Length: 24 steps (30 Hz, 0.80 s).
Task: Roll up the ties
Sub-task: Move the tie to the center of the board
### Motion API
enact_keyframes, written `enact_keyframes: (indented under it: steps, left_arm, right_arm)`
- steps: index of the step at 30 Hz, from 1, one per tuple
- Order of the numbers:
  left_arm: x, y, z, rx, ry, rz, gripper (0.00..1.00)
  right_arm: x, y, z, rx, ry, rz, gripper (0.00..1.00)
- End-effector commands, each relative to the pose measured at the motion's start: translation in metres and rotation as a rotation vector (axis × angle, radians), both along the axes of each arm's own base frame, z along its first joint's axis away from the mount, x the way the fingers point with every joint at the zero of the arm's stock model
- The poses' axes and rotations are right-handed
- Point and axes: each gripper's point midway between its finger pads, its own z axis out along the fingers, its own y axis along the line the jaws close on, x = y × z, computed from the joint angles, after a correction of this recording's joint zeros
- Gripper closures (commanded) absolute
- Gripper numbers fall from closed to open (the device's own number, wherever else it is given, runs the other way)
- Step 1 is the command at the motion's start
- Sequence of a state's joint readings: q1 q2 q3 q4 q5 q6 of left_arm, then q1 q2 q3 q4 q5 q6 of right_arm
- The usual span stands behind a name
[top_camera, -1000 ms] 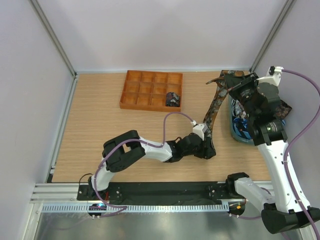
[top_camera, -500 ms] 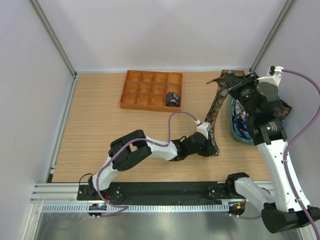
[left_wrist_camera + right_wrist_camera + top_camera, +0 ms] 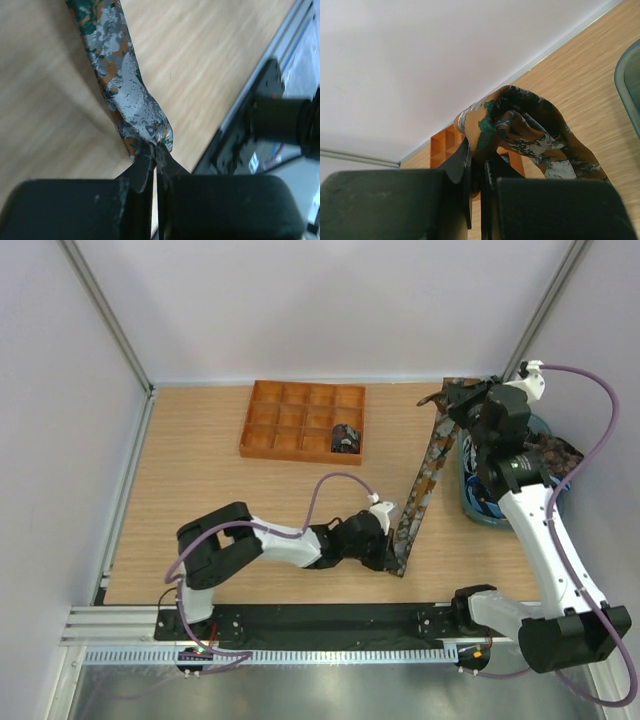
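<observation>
A long paisley tie (image 3: 425, 475) runs taut and slanted from the back right down toward the table's near edge. My left gripper (image 3: 393, 552) is shut on the tie's lower end, low over the table; in the left wrist view the jaws (image 3: 155, 150) pinch the bunched tip of the tie (image 3: 125, 85). My right gripper (image 3: 462, 405) holds the upper end above the table, shut on a crumpled fold of the tie (image 3: 520, 125) at the fingertips (image 3: 480, 160). A small rolled tie (image 3: 346, 437) sits in a cell of the tray.
The orange gridded tray (image 3: 270, 425) stands at the back centre and also shows in the right wrist view (image 3: 442, 147). A blue bin (image 3: 468, 502) with more ties (image 3: 483, 485) sits at the right, under the right arm. The black rail (image 3: 330, 620) runs along the near edge.
My left gripper has shut on the tie's lower end and drawn it left and toward the near edge. The right gripper shifted slightly back and left. The tie now hangs straighter.
</observation>
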State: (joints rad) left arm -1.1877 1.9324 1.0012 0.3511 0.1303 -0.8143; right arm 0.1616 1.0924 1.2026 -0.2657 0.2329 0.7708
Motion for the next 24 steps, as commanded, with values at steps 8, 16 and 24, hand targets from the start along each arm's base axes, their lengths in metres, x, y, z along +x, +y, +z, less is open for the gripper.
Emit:
enact_keyframes:
  steps: [8,16,24]
  left_arm:
    - [-0.015,0.114,0.019,0.298,-0.003,-0.139,1.0]
    - [0.023,0.173,0.032,0.363,0.024,-0.103,1.0]
    - [0.041,0.172,0.012,0.42,0.029,-0.078,1.0]
  right_arm:
    - [0.052,-0.004,-0.035,0.055,-0.024,-0.094,0.99]
    - [0.099,-0.009,-0.061,0.117,-0.024,-0.189,0.98]
    - [0.179,-0.054,-0.081,0.28,-0.106,-0.238,0.0]
